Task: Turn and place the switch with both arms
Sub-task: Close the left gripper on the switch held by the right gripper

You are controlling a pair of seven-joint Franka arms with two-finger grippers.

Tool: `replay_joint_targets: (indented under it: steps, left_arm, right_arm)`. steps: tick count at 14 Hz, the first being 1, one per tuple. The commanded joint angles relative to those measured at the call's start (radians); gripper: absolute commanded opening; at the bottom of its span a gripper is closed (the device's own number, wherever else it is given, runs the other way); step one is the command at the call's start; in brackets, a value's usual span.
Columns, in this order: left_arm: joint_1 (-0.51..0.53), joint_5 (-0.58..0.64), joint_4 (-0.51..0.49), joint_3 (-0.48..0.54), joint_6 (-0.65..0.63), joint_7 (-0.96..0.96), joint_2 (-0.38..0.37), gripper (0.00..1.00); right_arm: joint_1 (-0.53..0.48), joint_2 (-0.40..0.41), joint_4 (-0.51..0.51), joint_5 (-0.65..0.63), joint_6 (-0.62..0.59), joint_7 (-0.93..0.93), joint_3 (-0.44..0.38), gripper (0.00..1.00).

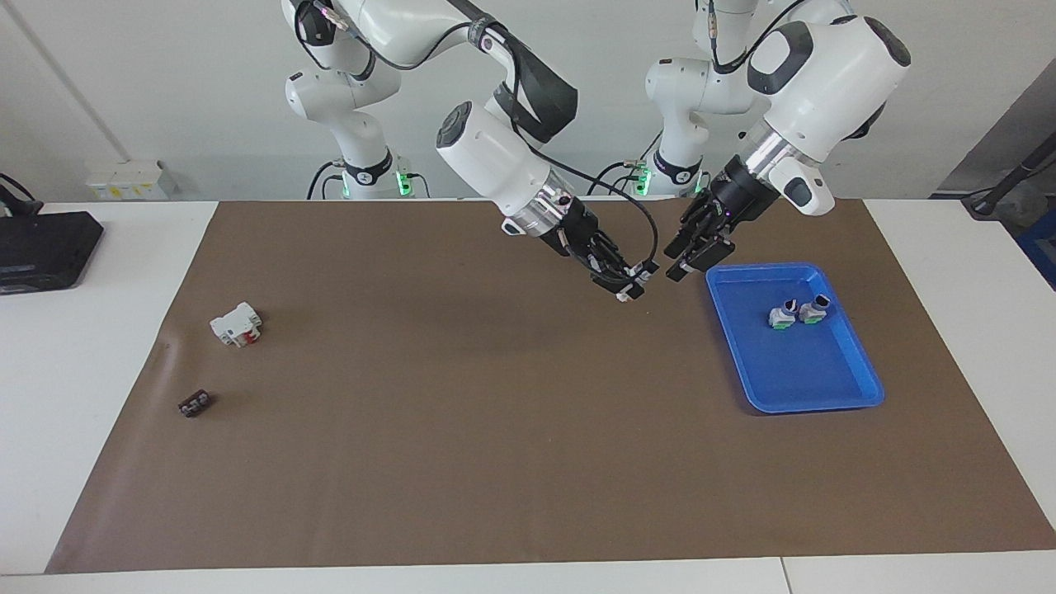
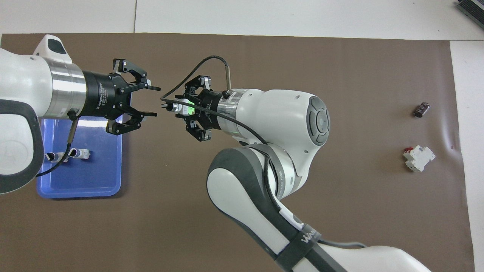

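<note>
My right gripper is shut on a white-grey switch with a green end, and holds it up over the brown mat, beside the blue tray. In the overhead view the right gripper points at my left gripper. My left gripper is open and empty, a short gap from the held switch, over the mat just off the tray. Two more switches lie side by side in the tray; the overhead view shows them under the left arm.
A white block with a red part and a small dark brown piece lie on the mat toward the right arm's end. A black device sits off the mat on the white table there.
</note>
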Motion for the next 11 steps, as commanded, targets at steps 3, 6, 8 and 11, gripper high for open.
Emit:
replay_joint_targets:
  steps: [3, 6, 8, 11]
  left_arm:
    - [-0.037, -0.012, -0.061, 0.011, 0.061, -0.114, -0.036, 0.50]
    - [-0.037, -0.012, -0.071, 0.011, 0.064, -0.156, -0.043, 0.49]
    - [-0.037, -0.011, -0.087, 0.011, 0.087, -0.197, -0.047, 0.46]
    - [-0.049, -0.011, -0.128, 0.011, 0.132, -0.225, -0.066, 0.46]
  right_arm:
    - [0.004, 0.001, -0.004, -0.020, 0.016, 0.015, -0.001, 0.00]
    - [0.004, 0.001, -0.004, -0.020, 0.016, 0.015, -0.001, 0.00]
    - [0.004, 0.001, -0.004, -0.020, 0.016, 0.015, -0.001, 0.00]
    - [0.004, 0.001, -0.004, -0.020, 0.016, 0.015, -0.001, 0.00]
